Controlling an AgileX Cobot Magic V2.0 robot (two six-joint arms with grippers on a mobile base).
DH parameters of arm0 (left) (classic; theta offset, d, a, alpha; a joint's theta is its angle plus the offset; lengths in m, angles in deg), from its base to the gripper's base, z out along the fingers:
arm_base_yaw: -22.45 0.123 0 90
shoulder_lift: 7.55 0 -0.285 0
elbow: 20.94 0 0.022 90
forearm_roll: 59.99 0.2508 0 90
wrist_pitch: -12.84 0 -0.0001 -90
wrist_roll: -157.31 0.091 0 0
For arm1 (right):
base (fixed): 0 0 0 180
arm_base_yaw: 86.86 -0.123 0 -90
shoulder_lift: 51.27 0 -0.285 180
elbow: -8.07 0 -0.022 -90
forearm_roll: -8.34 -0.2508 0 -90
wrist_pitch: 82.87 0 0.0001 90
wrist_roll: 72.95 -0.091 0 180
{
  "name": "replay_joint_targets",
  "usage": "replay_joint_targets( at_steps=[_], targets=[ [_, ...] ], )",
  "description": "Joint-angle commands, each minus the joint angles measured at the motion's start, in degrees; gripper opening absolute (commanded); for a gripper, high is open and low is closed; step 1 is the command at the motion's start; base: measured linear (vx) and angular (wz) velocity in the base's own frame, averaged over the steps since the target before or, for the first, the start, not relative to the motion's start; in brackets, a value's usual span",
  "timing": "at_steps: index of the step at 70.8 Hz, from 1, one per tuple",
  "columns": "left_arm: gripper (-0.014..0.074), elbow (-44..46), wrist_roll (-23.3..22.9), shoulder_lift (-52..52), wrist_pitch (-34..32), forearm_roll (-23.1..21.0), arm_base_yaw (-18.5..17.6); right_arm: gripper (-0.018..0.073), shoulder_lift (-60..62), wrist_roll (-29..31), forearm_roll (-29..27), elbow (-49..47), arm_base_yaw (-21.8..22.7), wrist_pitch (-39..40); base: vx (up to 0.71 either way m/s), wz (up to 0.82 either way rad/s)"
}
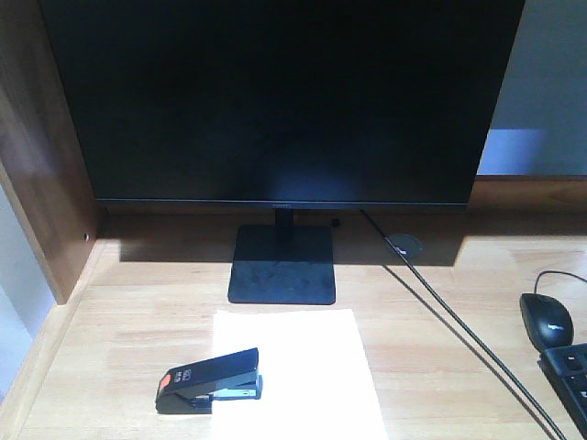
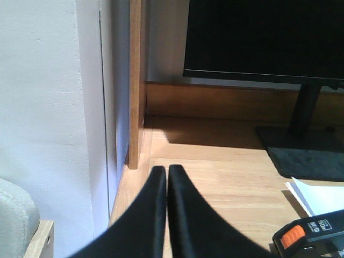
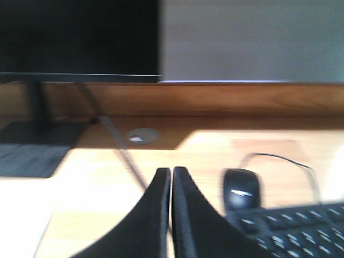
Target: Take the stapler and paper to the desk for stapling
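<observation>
The black stapler (image 1: 209,379) with an orange-red rear patch lies on the left edge of the white paper (image 1: 303,376), on the light wood desk (image 1: 138,312) in front of the monitor base. In the left wrist view the stapler's rear (image 2: 312,236) and the paper's corner (image 2: 320,196) show at the lower right. My left gripper (image 2: 166,171) is shut and empty over the desk's left side, apart from the stapler. My right gripper (image 3: 171,172) is shut and empty over the desk's right part. Neither gripper shows in the front view.
A black monitor (image 1: 275,101) on a square base (image 1: 282,264) stands at the back. A cable (image 1: 459,321) runs diagonally. A black mouse (image 1: 547,321) and keyboard (image 1: 573,376) sit at the right. A brown side panel (image 1: 41,174) bounds the left.
</observation>
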Motion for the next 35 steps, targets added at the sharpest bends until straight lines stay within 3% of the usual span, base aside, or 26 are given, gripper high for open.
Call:
replay_joint_targets(
  at_steps=[1,16,35],
  targets=[
    [-0.0006,-1.53,-0.49,0.65,-3.92,-0.58,0.11,-0.001,3.73,-0.27,0.0,1.14,3.17,5.02,0.0,0.0],
    [-0.0006,-1.53,-0.49,0.65,-3.92,-0.58,0.11,-0.001,14.85,1.53,0.0,2.89,4.16,-1.87,0.0,0.0],
    [-0.0006,-1.53,-0.49,0.65,-3.92,-0.58,0.11,-0.001,14.59,1.9,0.0,2.89,4.16,-2.47,0.0,0.0]
  ],
)
